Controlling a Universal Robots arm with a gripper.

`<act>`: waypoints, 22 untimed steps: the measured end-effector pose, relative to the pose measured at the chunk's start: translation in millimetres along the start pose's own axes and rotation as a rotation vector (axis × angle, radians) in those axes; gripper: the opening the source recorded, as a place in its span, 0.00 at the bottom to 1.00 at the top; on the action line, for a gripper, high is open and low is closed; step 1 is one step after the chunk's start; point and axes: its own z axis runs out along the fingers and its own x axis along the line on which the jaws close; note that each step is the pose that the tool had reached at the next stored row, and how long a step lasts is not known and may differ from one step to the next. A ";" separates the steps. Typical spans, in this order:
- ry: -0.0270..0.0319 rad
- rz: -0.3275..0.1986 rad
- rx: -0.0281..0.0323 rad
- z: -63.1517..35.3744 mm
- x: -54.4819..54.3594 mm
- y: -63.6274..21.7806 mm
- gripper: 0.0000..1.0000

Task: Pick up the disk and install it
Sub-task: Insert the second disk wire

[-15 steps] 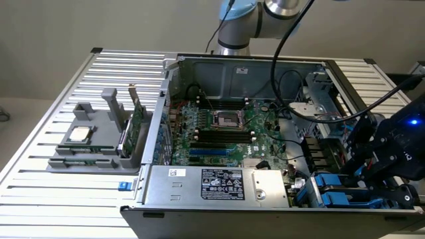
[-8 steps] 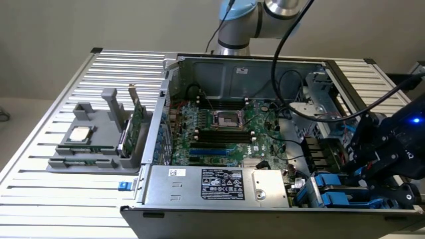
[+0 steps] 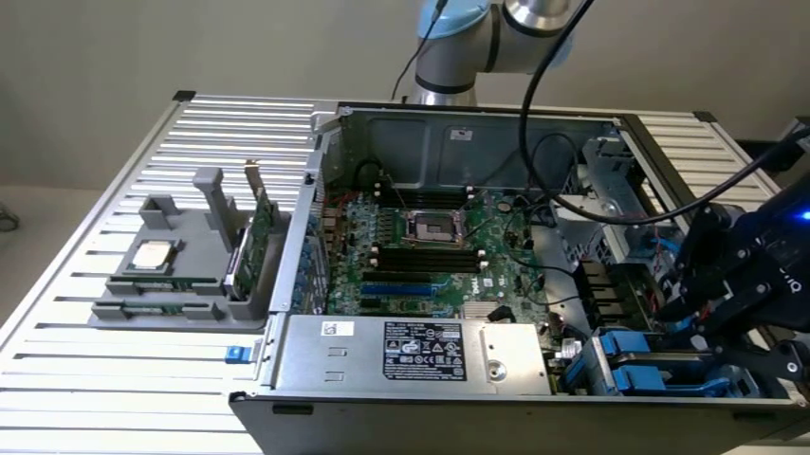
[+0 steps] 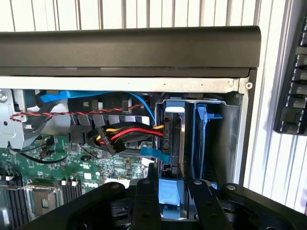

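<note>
The disk (image 4: 171, 190) stands on edge in the drive bay (image 4: 230, 143) at the case's front corner, its blue carrier showing between my fingers (image 4: 146, 199). My gripper (image 4: 172, 200) is part open around that blue edge, one black finger on each side. A connector with red, yellow and black wires (image 4: 125, 134) meets the far end of the same slot. In the exterior view the gripper (image 3: 693, 327) hangs over the bay at the case's front right, above blue carrier parts (image 3: 639, 365).
A second blue rail (image 4: 204, 139) stands in the neighbouring slot. The open case holds the motherboard (image 3: 431, 251) and a power supply (image 3: 405, 351). On the exterior view's left, a grey holder (image 3: 165, 284) carries a silver chip (image 3: 155, 254) and a green card (image 3: 264, 237). Cables hang over the case.
</note>
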 end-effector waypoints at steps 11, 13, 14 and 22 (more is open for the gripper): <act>0.0184 -0.008 0.0005 -7.2 0.9 4.9 0.31; 0.0271 -0.013 0.0004 -7.6 0.9 7.9 0.31; 0.0309 -0.015 0.0003 -7.8 0.9 9.1 0.31; 0.0492 -0.025 -0.0025 -8.4 1.0 14.5 0.31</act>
